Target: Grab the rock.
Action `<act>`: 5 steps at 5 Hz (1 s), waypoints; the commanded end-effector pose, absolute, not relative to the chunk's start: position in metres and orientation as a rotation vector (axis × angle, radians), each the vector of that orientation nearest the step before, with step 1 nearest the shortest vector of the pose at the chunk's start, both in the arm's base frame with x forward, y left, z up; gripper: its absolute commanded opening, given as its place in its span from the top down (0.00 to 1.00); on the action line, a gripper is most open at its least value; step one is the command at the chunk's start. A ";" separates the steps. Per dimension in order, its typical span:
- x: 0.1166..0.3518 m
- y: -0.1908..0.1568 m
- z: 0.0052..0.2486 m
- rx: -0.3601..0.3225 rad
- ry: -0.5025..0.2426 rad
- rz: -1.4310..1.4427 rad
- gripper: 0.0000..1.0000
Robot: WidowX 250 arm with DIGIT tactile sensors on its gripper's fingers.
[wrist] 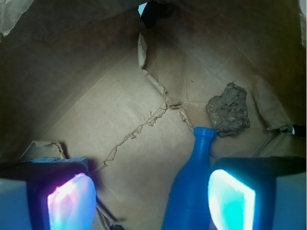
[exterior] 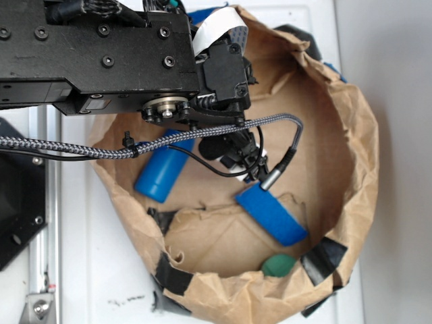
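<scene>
Over the bag [exterior: 337,135], splayed gripper [wrist: 153,196]

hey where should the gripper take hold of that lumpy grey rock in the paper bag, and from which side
Probably from above, with the open gripper closing across the narrower middle of the lumpy grey-brown rock. It lies flat on the brown paper bag's floor, so the sides are exposed. Place the fingers on the upper-left and lower-right faces, since the blue plastic bottle's cap sits right against its lower-left edge.
</scene>
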State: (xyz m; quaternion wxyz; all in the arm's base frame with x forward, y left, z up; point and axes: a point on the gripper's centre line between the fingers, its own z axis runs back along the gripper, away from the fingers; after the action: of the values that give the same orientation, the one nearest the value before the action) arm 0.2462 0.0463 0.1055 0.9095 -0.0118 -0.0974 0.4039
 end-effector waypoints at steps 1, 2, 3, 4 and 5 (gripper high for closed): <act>0.258 0.075 0.098 -0.015 -0.259 1.190 0.00; 0.281 0.080 0.096 0.017 -0.230 1.275 0.00; 0.291 0.085 0.093 0.042 -0.231 1.289 0.00; 0.291 0.090 0.086 0.069 -0.220 1.315 0.00; 0.276 0.080 0.092 0.045 -0.233 1.266 0.00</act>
State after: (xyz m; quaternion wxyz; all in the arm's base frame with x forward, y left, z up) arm 0.2747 0.0777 0.0746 0.8028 0.0352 -0.0783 0.5900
